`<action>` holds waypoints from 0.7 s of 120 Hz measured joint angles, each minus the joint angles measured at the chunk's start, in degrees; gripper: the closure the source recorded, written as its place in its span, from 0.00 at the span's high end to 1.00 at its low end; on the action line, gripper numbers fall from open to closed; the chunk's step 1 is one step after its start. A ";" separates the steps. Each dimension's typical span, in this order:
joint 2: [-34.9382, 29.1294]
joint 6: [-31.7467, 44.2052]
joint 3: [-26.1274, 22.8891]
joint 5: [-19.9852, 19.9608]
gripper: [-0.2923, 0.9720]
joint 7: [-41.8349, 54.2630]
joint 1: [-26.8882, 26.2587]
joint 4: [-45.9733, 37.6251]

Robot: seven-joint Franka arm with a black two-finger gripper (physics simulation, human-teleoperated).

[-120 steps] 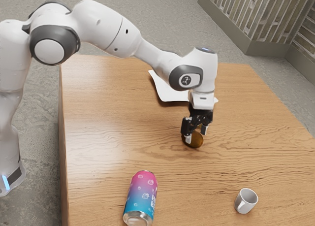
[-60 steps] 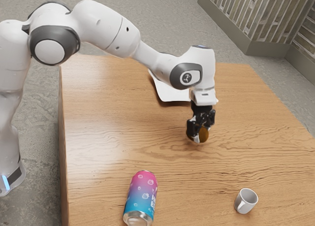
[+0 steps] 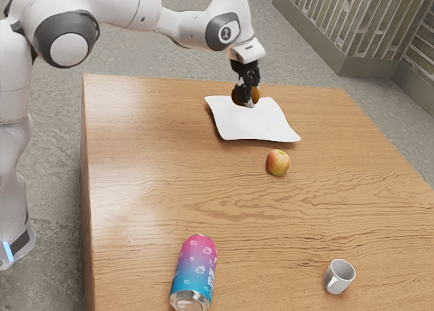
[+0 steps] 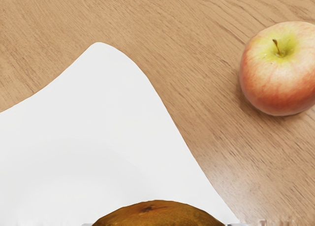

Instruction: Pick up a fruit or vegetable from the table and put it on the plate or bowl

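Plainly, the black gripper [image 3: 245, 99] had its two fingers closed narrowly on a small brown fruit [image 3: 242, 94], one on each side, and held it in the air over the white plate [image 3: 261, 125]. Near the plate, an apple [image 3: 277, 162] lay on the wooden table [image 3: 149, 169]. Well apart from it, at the near edge, were a can [image 3: 194, 270] on its side and a white mug [image 3: 338, 276].
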 joint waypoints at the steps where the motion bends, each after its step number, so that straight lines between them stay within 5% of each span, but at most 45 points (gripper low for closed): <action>1: 0.15 0.00 0.00 0.00 0.44 0.00 0.24 0.09; 28: 6.86 -0.05 -1.74 -0.91 0.46 0.06 4.00 7.18; 36: 7.26 -0.17 -1.96 -2.32 0.58 0.16 3.98 7.77; 54: 3.81 -0.28 -1.98 -4.18 0.70 0.33 3.58 7.82; 64: -0.54 -0.26 -2.42 -9.24 0.73 -4.15 -0.36 7.92; 84: -5.59 -10.10 -11.82 10.54 0.76 -46.36 -6.97 15.69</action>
